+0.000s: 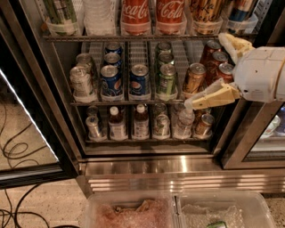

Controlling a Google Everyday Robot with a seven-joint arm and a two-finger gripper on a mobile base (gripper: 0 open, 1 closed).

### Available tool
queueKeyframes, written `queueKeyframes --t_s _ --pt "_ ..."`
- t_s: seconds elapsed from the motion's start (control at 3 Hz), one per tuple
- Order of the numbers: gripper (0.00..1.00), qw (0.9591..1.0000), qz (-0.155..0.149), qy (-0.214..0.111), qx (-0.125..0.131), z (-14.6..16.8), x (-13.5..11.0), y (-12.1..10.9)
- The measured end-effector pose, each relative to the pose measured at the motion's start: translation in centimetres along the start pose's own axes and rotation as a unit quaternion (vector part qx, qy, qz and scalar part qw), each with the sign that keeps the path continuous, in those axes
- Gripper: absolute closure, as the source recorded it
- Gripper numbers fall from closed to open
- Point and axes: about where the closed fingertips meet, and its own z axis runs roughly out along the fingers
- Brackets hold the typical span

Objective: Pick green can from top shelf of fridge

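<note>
The green can, an aluminium drink can with pale green and white streaked sides, stands upright at about eleven o'clock in the camera view. It is the leftmost item on the top shelf, a thin dark wire rack. Its foot sits in a clear plastic lane tray and its lid is cut off by the picture's upper edge.

Judging by the material, the wall is thin and will dent under a hard squeeze. If full, the can should be stiff enough and of moderate weight. Chilled metal may also be slick. The best hold looks to be across the middle of the body, above the tray lip, with one finger on each side.

Room is tight. At the can's three o'clock a white ribbed container stands just beside it, with the red Coca-Cola cans beyond. At its nine o'clock rises the black frame of the fridge, a glass-door display cooler with a ribbed steel base.

One rack down, at the can's five o'clock, sit the blue Pepsi cans and the darker green cans.

The cream-coloured two-finger gripper hangs at three o'clock in the view, in front of the copper-coloured cans. Its fingers are spread wide and hold nothing. It is well apart from the target, which lies toward its ten o'clock.
</note>
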Motion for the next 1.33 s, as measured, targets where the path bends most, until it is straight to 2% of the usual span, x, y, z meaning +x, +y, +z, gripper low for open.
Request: queueKeyframes --t_s 0.33,0.67,1.0,1.33 --pt "0.0 0.9989 -0.018 -0.032 0.029 1.1 -3.0 -0.9" --pt "0.0 0.9989 -0.018 -0.032 0.029 1.1 -3.0 -0.9" --pt "0.0 0.9981 -0.016 -0.056 0.02 1.6 -3.6 -0.5" --pt "0.0 0.9947 -0.011 -0.101 -0.019 3.1 -4.8 0.1"
